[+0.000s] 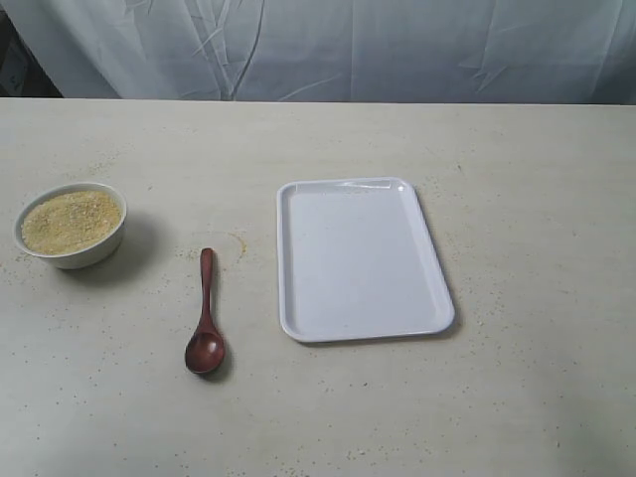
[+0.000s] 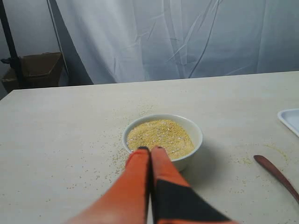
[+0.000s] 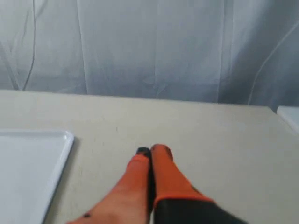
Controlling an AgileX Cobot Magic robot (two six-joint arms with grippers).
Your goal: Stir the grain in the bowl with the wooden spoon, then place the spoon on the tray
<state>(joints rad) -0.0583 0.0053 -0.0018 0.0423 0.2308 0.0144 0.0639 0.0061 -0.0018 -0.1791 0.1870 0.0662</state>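
wooden spoon [image 1: 206, 310] flat on table [image 1: 527, 397], untouched, between bowl [image 1: 79, 254] and tray [image 1: 282, 260].
left gripper [image 2: 150, 149] and right gripper [image 3: 150, 150] both clenched, empty; open left, straddle slim handle mid-length, clamp squarely.

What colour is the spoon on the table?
The spoon is dark reddish-brown; the exterior view shows it best.
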